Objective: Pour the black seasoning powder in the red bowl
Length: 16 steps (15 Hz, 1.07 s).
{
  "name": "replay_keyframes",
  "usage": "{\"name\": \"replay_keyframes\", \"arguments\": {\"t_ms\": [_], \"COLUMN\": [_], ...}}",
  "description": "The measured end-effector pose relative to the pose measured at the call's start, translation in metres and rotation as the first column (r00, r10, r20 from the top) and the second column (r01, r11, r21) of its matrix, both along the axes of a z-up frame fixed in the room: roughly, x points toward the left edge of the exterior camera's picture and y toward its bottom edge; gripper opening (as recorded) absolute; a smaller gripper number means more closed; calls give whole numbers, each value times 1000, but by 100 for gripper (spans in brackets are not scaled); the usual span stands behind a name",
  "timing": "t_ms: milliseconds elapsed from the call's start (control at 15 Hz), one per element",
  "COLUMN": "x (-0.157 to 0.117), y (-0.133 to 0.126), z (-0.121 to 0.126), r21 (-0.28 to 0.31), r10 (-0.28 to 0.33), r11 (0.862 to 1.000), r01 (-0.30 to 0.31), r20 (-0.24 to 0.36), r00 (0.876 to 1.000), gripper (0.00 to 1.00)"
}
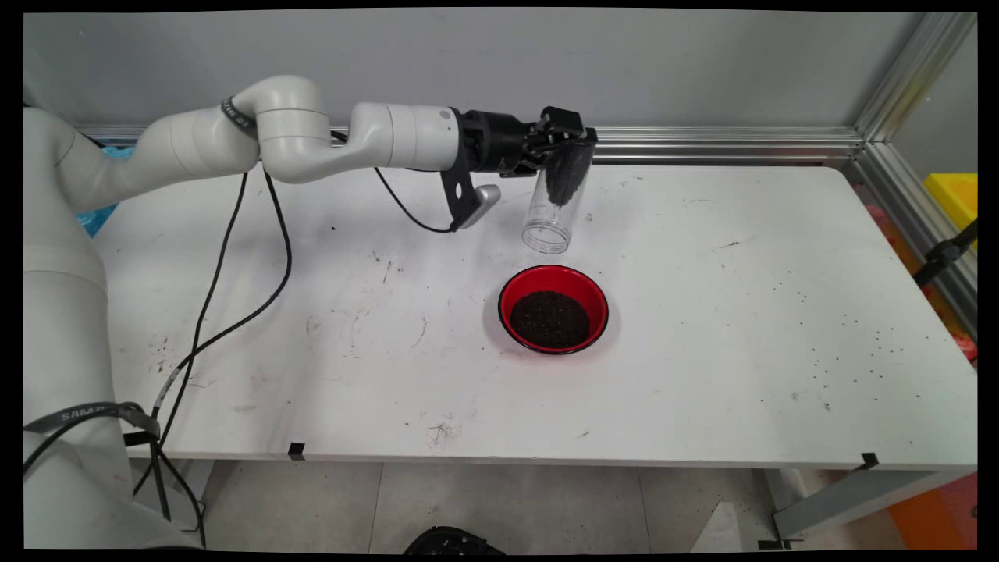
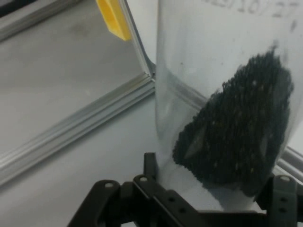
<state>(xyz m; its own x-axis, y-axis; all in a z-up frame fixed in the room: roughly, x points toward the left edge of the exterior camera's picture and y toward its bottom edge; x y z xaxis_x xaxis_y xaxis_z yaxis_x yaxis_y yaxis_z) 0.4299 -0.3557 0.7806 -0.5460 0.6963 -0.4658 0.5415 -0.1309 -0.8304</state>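
Note:
My gripper (image 1: 568,140) is shut on a clear plastic jar (image 1: 556,201), held above the table and tipped mouth-down toward the front. Small black grains (image 1: 567,178) sit inside the jar's upper part, near the held end. In the hand view the jar (image 2: 208,71) fills the right side, with the dark grains (image 2: 236,127) piled against its wall just above the black linkage. Below and slightly in front of the jar's mouth stands a red bowl (image 1: 553,308) on the white table (image 1: 741,312), holding a heap of the same black grains (image 1: 549,319).
Loose black grains (image 1: 847,343) lie scattered over the table's right side. An aluminium rail (image 1: 726,144) runs along the back edge and down the right. A yellow block (image 1: 952,195) sits beyond the right rail. Black cables (image 1: 226,304) hang from the arm on the left.

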Motion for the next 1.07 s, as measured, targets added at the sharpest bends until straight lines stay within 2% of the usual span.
{"name": "replay_keyframes", "arguments": {"t_ms": [400, 1067], "x": [-9, -20], "y": [1, 5], "z": [-7, -22], "r21": [-84, -182], "r10": [-35, -67], "r11": [996, 980], "r01": [38, 83], "r20": [40, 93], "r00": [999, 993], "gripper": [0, 0]}}
